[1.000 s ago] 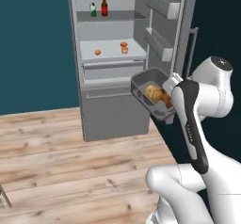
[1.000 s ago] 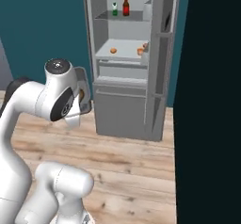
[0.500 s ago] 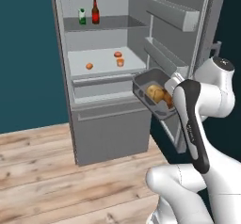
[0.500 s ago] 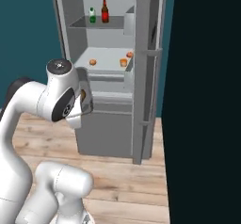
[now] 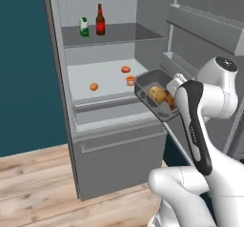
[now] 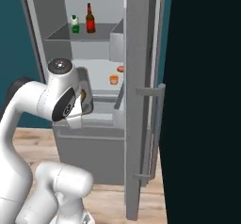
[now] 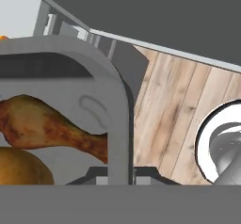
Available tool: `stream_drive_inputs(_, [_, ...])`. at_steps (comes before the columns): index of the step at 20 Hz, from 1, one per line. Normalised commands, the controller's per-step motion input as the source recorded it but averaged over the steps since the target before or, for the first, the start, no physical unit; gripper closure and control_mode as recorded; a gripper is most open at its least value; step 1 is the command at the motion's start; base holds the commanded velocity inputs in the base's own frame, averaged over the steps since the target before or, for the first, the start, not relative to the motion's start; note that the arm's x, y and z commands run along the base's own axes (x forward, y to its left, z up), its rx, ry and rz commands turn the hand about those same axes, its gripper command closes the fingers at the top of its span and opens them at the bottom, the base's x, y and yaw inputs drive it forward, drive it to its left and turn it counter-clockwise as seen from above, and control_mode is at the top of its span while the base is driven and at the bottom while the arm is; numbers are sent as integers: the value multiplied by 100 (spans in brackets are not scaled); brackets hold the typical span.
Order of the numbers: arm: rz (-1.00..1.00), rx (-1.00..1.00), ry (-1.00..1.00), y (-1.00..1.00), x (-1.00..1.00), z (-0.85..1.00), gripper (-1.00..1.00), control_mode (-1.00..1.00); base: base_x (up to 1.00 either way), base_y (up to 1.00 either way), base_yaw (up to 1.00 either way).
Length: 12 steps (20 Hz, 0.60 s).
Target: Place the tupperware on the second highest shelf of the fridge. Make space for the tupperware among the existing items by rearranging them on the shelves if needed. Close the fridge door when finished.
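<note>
Teal wall, plank floor. Left base view: the fridge (image 5: 114, 164) stands open; the tupperware (image 5: 157, 96) is carried at the arm's end, still well out in front of the second highest shelf (image 5: 102, 80), not yet lined up with it for insertion. That shelf bears two orange balls (image 5: 94, 86) and an orange cup (image 5: 130, 80); the bottle (image 5: 100, 20) and carton (image 5: 84, 26) stand above.

Right base view: the fridge door (image 6: 141, 100) stands edge-on, wide open.

Hand view: the jaws appear clamped on the tub's rim, food inside.

Base driven closer to the fridge (image 5: 119, 164), held tupperware (image 5: 155, 96) now nearer its shelves
</note>
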Motion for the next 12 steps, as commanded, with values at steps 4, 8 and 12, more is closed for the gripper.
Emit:
stream_drive_inputs(4, [0, 0, 0, 0, 0, 0, 100, 100, 74, 36, -8])
stream_drive_inputs(8, [0, 0, 0, 0, 0, 0, 100, 100, 66, 34, -7])
stream_drive_inputs(12, [0, 0, 0, 0, 0, 0, 100, 100, 54, 33, -5])
